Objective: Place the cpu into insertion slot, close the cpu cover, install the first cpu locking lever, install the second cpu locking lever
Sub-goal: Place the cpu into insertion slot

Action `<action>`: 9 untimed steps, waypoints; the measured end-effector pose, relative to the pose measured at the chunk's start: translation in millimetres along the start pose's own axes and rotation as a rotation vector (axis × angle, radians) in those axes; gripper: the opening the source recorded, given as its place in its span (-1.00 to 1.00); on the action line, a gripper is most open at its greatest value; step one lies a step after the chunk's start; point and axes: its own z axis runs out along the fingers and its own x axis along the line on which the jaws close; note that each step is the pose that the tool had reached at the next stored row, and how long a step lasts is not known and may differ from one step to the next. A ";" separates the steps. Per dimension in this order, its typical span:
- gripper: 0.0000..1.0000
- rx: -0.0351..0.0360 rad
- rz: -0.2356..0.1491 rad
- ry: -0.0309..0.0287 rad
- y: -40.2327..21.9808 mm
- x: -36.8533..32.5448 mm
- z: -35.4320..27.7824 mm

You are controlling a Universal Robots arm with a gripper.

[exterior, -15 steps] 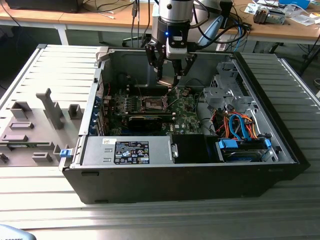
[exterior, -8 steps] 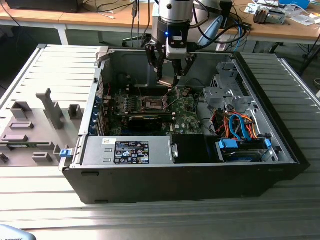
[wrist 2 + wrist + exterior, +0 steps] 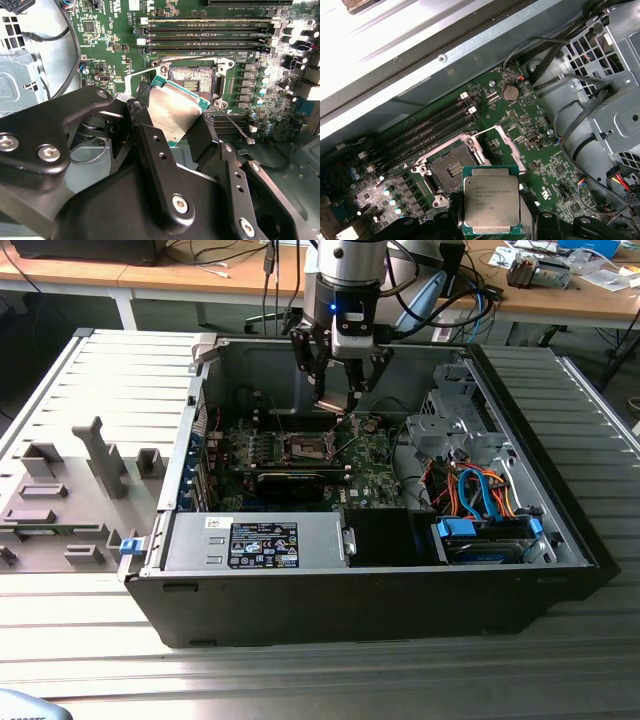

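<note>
My gripper [image 3: 337, 400] hangs inside the open computer case, over the green motherboard [image 3: 375, 455]. It is shut on the cpu [image 3: 491, 205], a flat square chip with a silver-grey top, pinched by its edges between the black fingers [image 3: 150, 145]. In the second wrist view the cpu [image 3: 175, 112] is tilted and hovers just beside the insertion slot [image 3: 195, 80], apart from it. The insertion slot [image 3: 451, 170] lies bare, its dark contact field showing. The cpu cover [image 3: 510, 152] stands swung open at the slot's side. A thin wire locking lever [image 3: 237, 127] sticks out loose next to the slot.
Long black memory slots [image 3: 427, 132] run beside the socket. A metal drive cage [image 3: 615, 100] with black cables [image 3: 570, 145] stands close by. The case wall [image 3: 260, 365], the power supply [image 3: 255, 540] and blue and orange cables [image 3: 480, 495] ring the board. A grey fixture [image 3: 100, 455] stands at the exterior view's left.
</note>
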 end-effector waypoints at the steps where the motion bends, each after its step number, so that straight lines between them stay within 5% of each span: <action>1: 0.09 0.0001 0.002 0.0000 0.0 0.0 0.0; 9: 0.09 0.0004 0.011 0.0004 0.0 0.0 0.1</action>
